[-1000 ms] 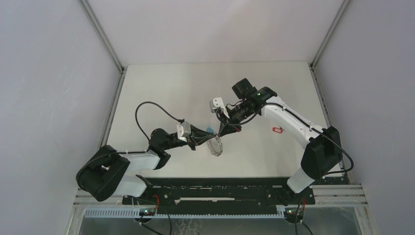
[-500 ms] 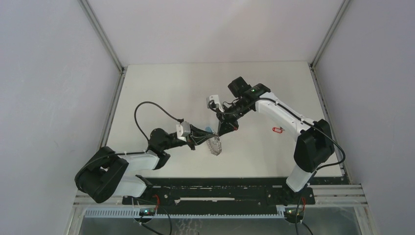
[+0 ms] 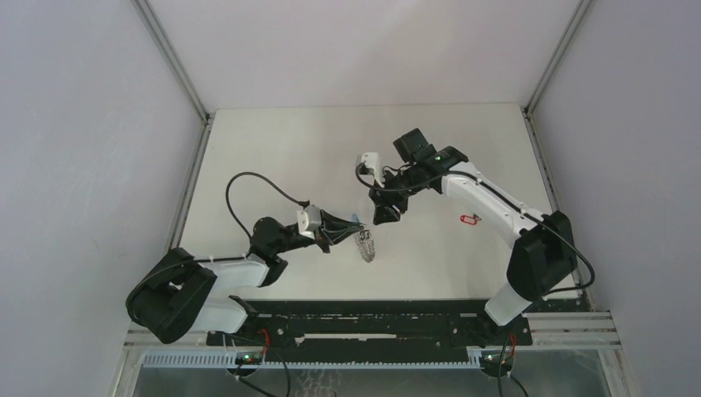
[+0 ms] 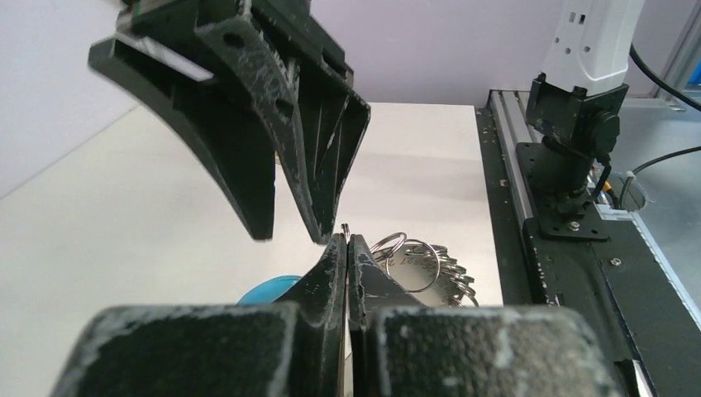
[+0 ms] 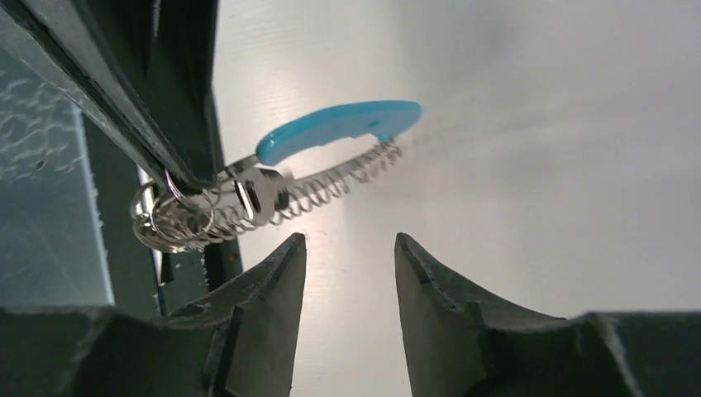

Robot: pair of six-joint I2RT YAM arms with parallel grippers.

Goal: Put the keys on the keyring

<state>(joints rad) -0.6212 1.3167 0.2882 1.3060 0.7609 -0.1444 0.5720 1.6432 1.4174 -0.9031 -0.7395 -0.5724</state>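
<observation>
My left gripper [image 3: 350, 228] is shut on the keyring [image 3: 364, 246] and holds it above the table, with its silvery coil and rings hanging down. In the left wrist view the shut jaws [image 4: 345, 245] pinch a thin ring, with a bunch of rings [image 4: 417, 266] behind and the blue band [image 4: 266, 291] to the left. My right gripper [image 3: 384, 214] is open and empty, just right of the keyring and apart from it. The right wrist view shows its jaws [image 5: 349, 241] below the blue band [image 5: 339, 128] and coil [image 5: 326, 188]. One red key [image 3: 469, 219] lies on the table to the right. The other keys are out of view.
The white table [image 3: 281, 157] is walled by grey panels at the left, back and right. A black rail [image 3: 372, 318] with the arm bases runs along the near edge. The right arm's base [image 4: 574, 124] shows in the left wrist view.
My right gripper has drawn back a little from the keyring and is open. The hanging chain has swung and hangs narrower. The left gripper holds still.
</observation>
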